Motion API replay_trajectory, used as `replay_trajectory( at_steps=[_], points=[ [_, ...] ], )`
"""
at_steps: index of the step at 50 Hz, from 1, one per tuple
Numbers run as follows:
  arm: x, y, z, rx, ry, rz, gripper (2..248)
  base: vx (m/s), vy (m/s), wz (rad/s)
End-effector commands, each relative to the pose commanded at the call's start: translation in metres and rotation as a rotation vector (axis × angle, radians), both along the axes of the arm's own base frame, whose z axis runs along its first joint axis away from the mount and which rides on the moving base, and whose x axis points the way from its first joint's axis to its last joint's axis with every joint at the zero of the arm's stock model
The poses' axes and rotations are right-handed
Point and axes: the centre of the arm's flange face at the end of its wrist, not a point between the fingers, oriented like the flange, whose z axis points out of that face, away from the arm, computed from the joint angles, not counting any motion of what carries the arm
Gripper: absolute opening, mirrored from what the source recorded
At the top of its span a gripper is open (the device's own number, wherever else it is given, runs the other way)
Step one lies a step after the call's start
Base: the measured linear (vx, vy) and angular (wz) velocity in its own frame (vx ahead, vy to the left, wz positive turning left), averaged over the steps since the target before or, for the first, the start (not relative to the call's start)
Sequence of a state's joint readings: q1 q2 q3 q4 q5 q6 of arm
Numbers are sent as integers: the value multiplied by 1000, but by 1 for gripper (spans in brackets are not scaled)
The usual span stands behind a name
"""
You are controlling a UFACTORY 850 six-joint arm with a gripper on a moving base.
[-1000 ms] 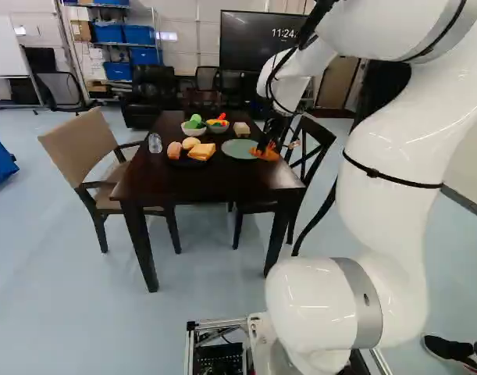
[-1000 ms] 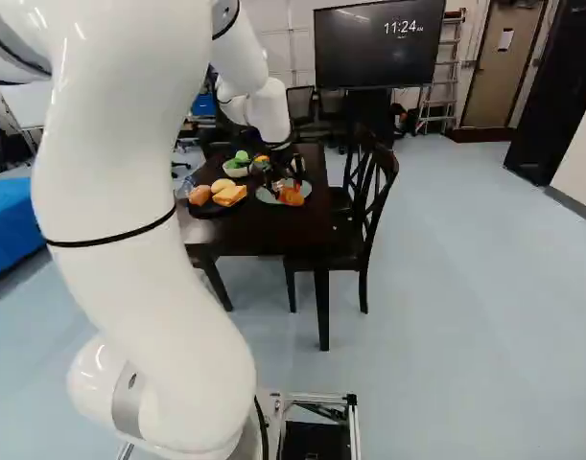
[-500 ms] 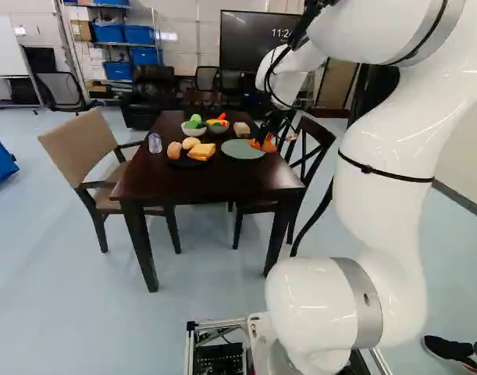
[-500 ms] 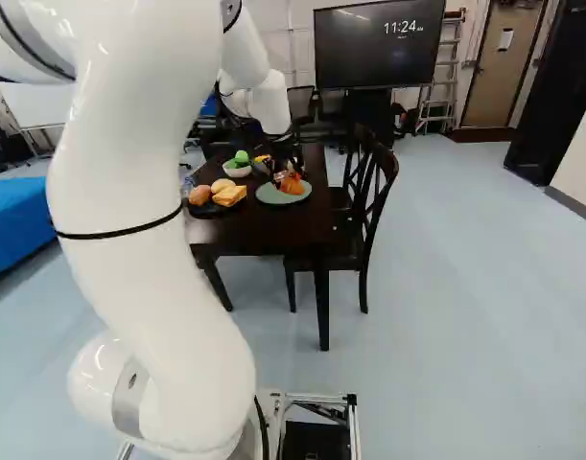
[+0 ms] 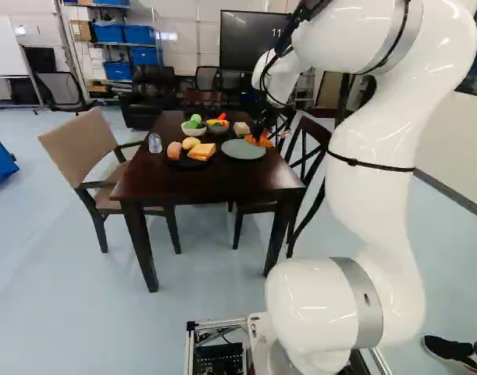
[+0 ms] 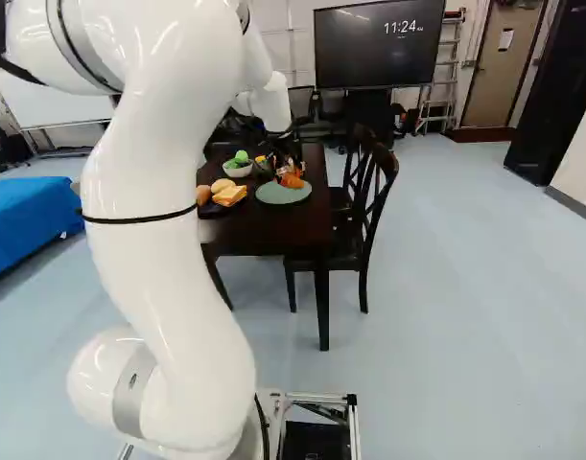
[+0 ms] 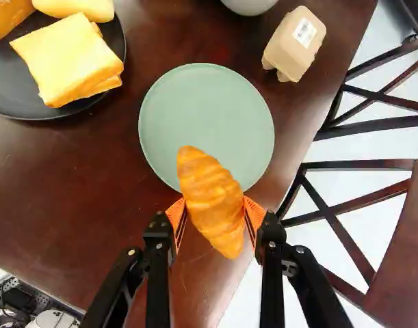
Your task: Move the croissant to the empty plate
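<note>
Croissant (image 7: 210,205) pinched between the orange pads (image 7: 176,214) of the gripper (image 5: 261,133), one pad on each side, lying lengthwise along the gap. One tip overlaps the near rim of the green plate (image 7: 203,113) in the wrist view; the other tip points back between the fingers. Exact height above plate or table: cannot tell.

Table (image 7: 58,198) edge passes close beside the croissant's back end, dark chairs (image 7: 356,164) just beyond it. A strip of tabletop runs between green plate and black plate (image 7: 10,92), another between green plate and egg carton (image 7: 295,42). Grey bowl (image 5: 218,128) past the green plate's far rim. Black plate holds sliced bread (image 7: 70,58) and two rolls (image 5: 190,143).

Wrist view shows both pads on the croissant; base views too small for that. Left base view shows a clear cup (image 5: 154,144) by the black plate and a tan armchair (image 5: 82,144); neither can be made out in the right base view. White bowl (image 6: 237,171) shows in both base views, out of the wrist view.
</note>
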State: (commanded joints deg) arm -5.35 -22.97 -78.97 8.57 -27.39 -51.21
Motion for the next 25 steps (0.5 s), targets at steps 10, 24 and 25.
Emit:
replay_trajectory(
  at_steps=[10, 24, 25],
  points=[
    [18, 6, -1, -1, -12, 12, 129, 0, 0, 0],
    [47, 17, -14, -1, -15, 31, 129, 0, 0, 0],
    [49, 18, -16, -1, -14, 33, 129, 0, 0, 0]
  ],
)
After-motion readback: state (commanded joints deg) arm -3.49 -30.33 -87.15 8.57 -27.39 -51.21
